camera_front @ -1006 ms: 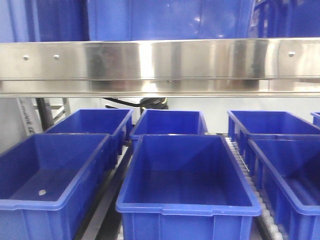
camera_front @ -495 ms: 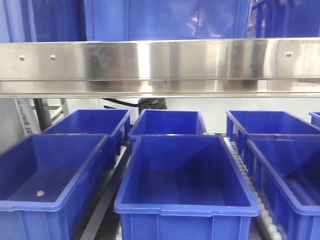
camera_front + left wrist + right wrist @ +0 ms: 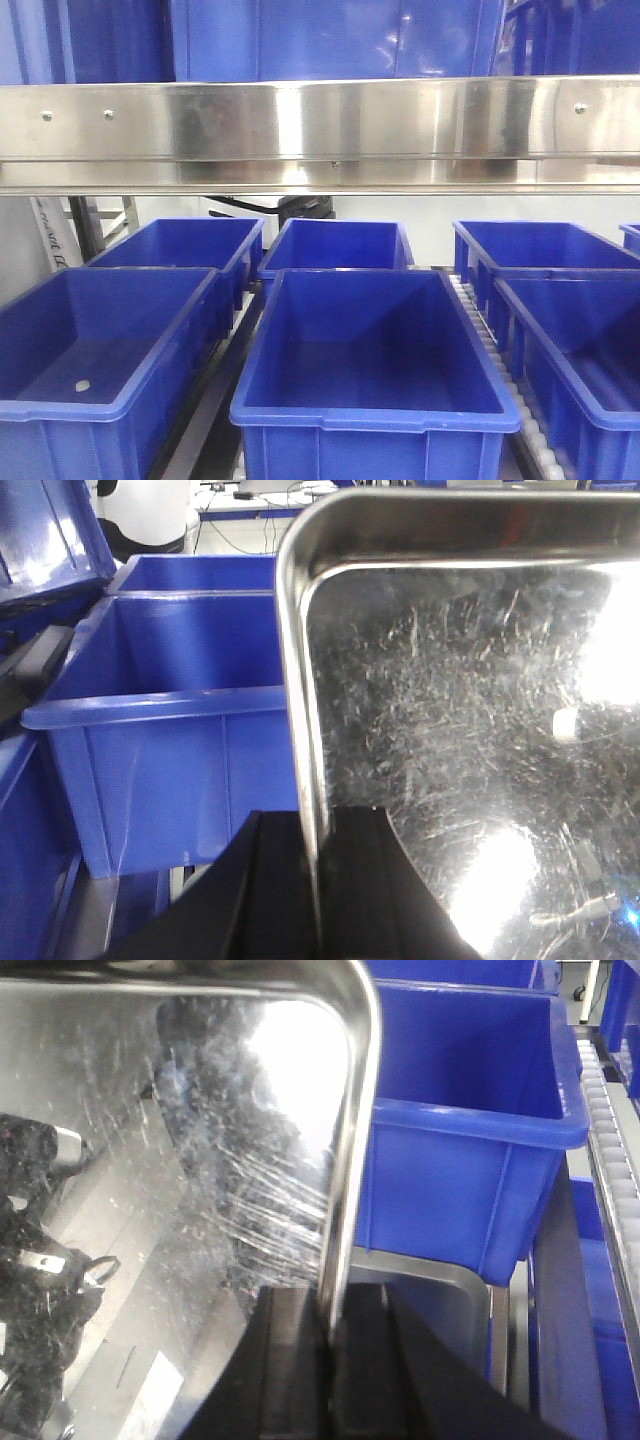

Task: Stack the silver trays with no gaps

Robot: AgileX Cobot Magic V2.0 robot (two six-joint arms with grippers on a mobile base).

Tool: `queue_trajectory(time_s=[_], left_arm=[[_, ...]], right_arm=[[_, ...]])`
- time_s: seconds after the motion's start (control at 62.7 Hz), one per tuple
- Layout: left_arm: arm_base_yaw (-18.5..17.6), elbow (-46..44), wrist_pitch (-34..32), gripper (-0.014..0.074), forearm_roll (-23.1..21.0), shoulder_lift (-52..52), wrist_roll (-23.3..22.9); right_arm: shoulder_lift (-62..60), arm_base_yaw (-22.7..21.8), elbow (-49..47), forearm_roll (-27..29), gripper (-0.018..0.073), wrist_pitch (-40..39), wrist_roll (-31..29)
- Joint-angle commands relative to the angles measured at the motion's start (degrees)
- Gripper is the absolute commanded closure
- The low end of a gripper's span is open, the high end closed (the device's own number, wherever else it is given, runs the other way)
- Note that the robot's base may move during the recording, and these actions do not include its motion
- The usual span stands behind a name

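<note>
In the left wrist view a shiny, scratched silver tray (image 3: pixel 460 700) fills the right side. My left gripper (image 3: pixel 316 820) is shut on its left rim, one finger inside the tray and one outside. In the right wrist view my right gripper (image 3: pixel 330 1295) is shut on the right rim of a silver tray (image 3: pixel 200 1140) in the same way. I cannot tell whether both hold the same tray. Another silver tray (image 3: pixel 440 1300) lies lower down, just right of the right gripper and in front of a blue bin. The front view shows no tray and no gripper.
A long riveted steel shelf beam (image 3: pixel 320 130) crosses the front view above several open blue bins (image 3: pixel 370 350). A blue bin (image 3: pixel 170 740) stands left of the held tray. Another blue bin (image 3: pixel 460 1130) stands right of it, beside a roller rail (image 3: pixel 615 1130).
The front view has shifted slightly sideways. The bins and the beam keep their places relative to each other.
</note>
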Motion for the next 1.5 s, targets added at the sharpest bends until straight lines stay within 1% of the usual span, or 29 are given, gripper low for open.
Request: queue_trajectory(time_s=[0.0, 0.255, 0.559, 0.83, 1.037, 1.117, 1.181, 1.229, 1.261, 1.357, 1.436, 1.484], left_arm=[[-0.25, -0.36, -3.46, 0.0615, 0.25, -0.88, 0.53], [-0.02, -0.24, -3.02, 0.0615, 1.05, 0.27, 0.53], [1.01, -0.24, 2.50, 0.0615, 1.06, 8.34, 0.53], [1.01, -0.24, 1.40, 0.0615, 1.06, 14.95, 0.53], [1.45, -0.24, -2.09, 0.0615, 1.74, 16.24, 0.53], [1.75, -0.24, -2.63, 0.0596, 1.74, 16.23, 0.53], [2.01, -0.24, -3.04, 0.0545, 1.52, 16.23, 0.53], [2.14, -0.24, -3.05, 0.0491, 1.52, 16.23, 0.53], [2.14, -0.24, -3.13, 0.0437, 1.52, 16.23, 0.53], [2.14, -0.24, -3.18, 0.0300, 1.52, 16.23, 0.53], [2.14, -0.24, -3.27, 0.0228, 1.52, 16.23, 0.53], [2.14, -0.24, -3.27, 0.0206, 1.52, 16.23, 0.53]], right_arm=[[-0.33, 0.25, -0.84, 0.08, 0.0638, -3.39, -0.78], [2.65, 0.25, -0.84, 0.08, 0.0638, -2.58, -0.78], [10.63, 0.25, -0.97, 0.08, 0.0638, -0.99, -0.78], [16.53, 0.25, -0.97, -0.05, 0.0638, -1.22, -0.78], [19.25, 0.25, -0.97, -1.23, 0.0638, -1.45, -0.78], [19.36, 0.25, -0.97, -1.32, 0.0638, -1.50, -0.78], [19.36, 0.25, -0.97, -1.32, 0.0632, -1.96, -0.78], [19.36, 0.25, -0.97, -1.32, 0.0587, -2.18, -0.78], [19.36, 0.25, -0.97, -1.32, 0.0545, -2.32, -0.78], [19.36, 0.25, -0.97, -1.32, 0.0368, -3.27, -0.78], [19.36, 0.25, -1.08, -1.32, 0.0265, -3.81, -0.78], [19.36, 0.25, -1.08, -1.32, 0.0246, -4.19, -0.78]])
